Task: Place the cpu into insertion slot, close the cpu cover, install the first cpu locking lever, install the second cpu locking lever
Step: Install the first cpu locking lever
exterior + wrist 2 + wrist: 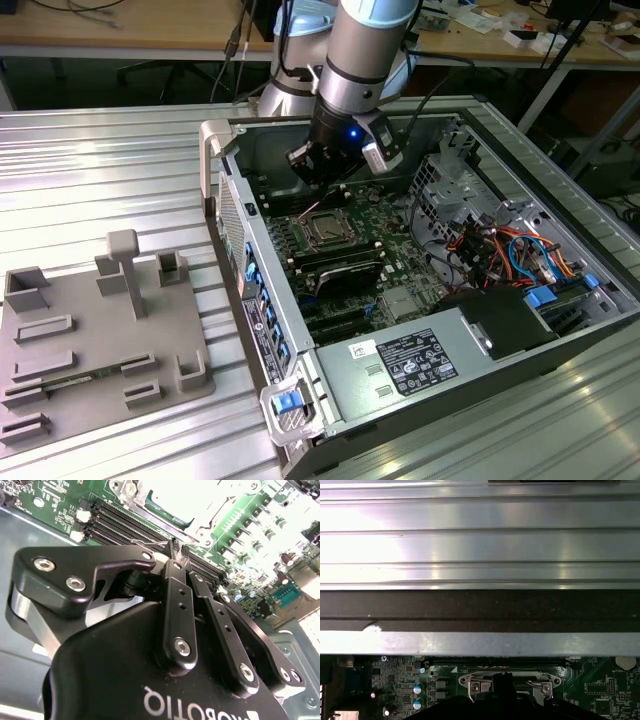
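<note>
Fingers (176, 555) of the gripper (325, 178) pressed together, holding nothing, hover just above the cpu (325, 231).

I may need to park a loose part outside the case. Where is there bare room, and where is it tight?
Free: the ribbed metal table beyond the grey fixture tray, and the strip before the open computer case. Crowded: inside the case, where the hand hangs over the cpu, memory slots beside it, cables toward the exterior view's right.

arm (355, 50): silver tube, blue-grey joint | end effector (178, 550): black, silver screws
</note>
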Robot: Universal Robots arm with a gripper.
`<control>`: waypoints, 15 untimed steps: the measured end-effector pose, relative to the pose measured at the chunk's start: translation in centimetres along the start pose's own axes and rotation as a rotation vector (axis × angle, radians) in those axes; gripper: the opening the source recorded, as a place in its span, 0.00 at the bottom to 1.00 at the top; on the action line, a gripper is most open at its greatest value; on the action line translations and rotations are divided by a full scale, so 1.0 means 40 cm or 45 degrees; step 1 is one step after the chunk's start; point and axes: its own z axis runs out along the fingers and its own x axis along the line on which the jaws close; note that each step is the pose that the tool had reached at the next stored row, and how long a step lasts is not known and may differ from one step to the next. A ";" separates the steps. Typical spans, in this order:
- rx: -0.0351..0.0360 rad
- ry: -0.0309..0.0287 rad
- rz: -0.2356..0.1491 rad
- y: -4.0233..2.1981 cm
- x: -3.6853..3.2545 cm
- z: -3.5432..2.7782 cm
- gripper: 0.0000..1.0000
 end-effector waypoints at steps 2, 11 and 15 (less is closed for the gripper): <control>0.0000 0.0001 0.000 0.000 0.000 0.001 0.11; 0.0000 0.0003 -0.004 0.012 -0.020 0.015 0.11; -0.0001 0.0003 -0.004 0.015 -0.034 0.026 0.11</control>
